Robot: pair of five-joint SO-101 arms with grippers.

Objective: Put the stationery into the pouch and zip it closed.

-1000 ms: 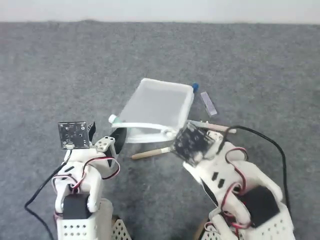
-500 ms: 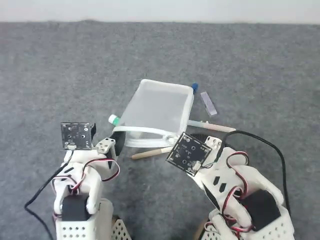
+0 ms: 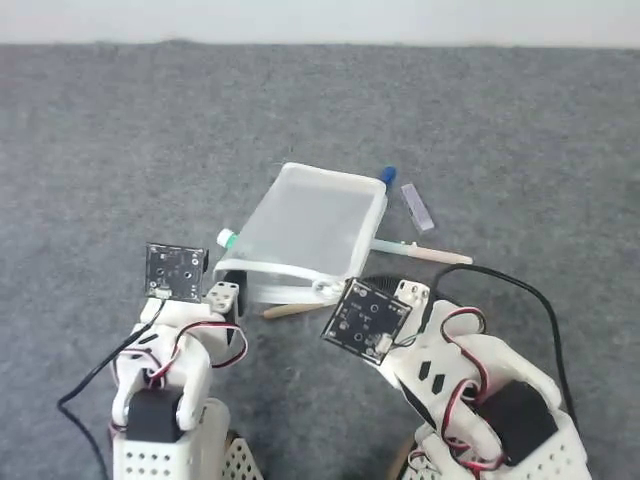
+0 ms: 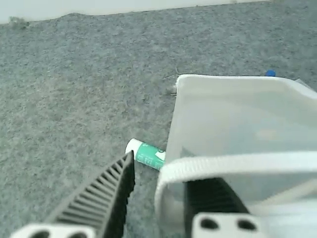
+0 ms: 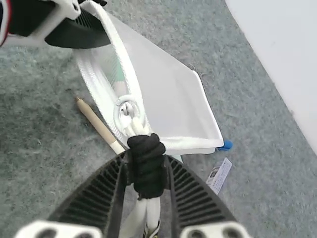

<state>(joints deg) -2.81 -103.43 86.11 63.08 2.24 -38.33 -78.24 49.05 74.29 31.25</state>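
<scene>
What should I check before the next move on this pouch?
1. Right gripper has the zipper pull: ok, shut on its black knot.
2. Left gripper holds the pouch: not ok, jaws stand apart around the rim.
3. Pencil inside: not ok, it lies on the carpet by the mouth.
4. Pen and small flat item inside: not ok, both lie beside the pouch.
5. White-capped green stick inside: cannot tell, it pokes out at the pouch's corner.
6. Mouth zipped: not ok, it gapes open.
</scene>
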